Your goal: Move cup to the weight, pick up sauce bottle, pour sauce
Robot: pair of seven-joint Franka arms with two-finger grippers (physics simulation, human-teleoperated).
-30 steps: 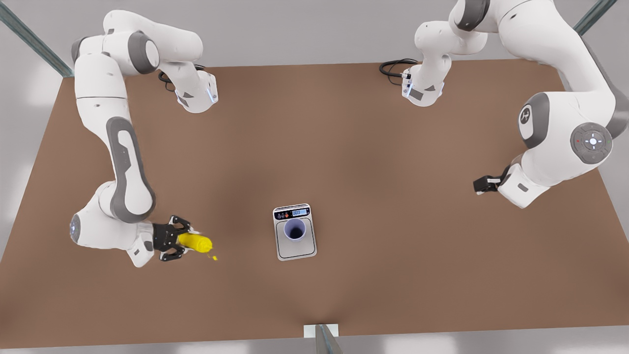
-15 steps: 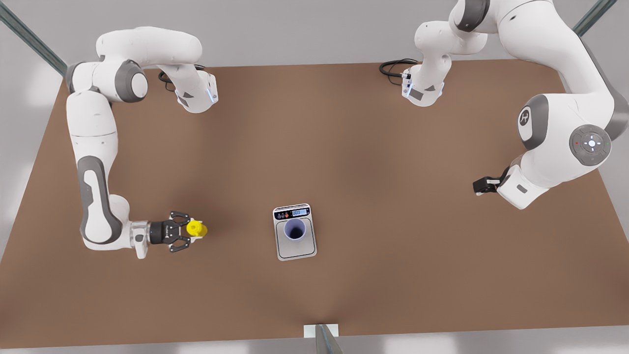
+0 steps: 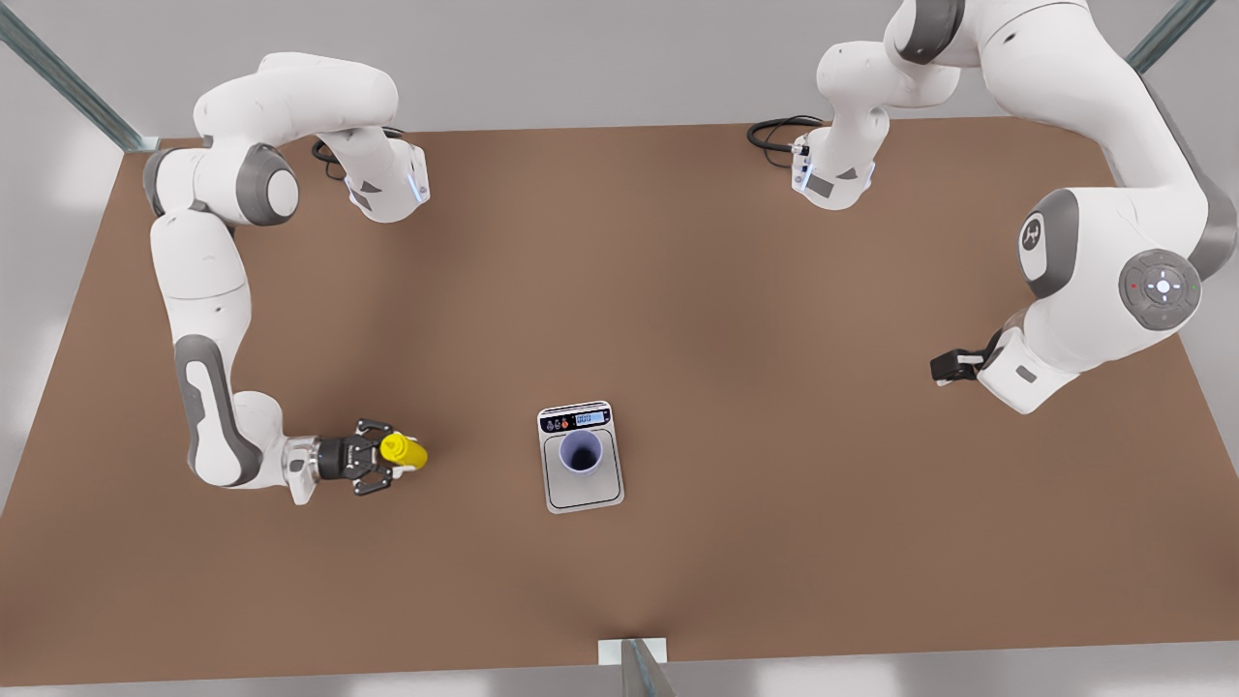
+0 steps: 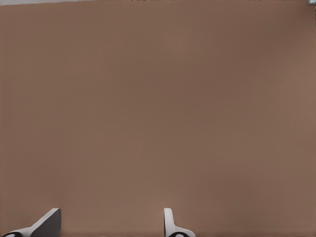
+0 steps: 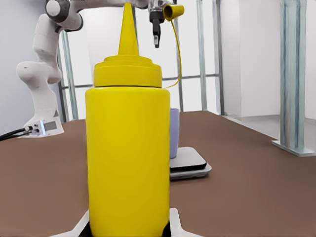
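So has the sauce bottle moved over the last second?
Yes. The sauce bottle, in the right gripper, went from tipped to upright and sits slightly closer to the weight.

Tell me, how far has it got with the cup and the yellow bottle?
The cup already stands on the weight. The right gripper, at the front view's left, grips the upright sauce bottle, well short of the cup. Carrying it over and pouring remain. The left gripper waits open above bare table.

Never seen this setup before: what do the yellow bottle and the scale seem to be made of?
The sauce bottle looks like smooth, glossy plastic, with soft highlights on even yellow. The weight seems to have a matte silver-grey metal plate, white plastic rim and black panel; being a render, that is uncertain.
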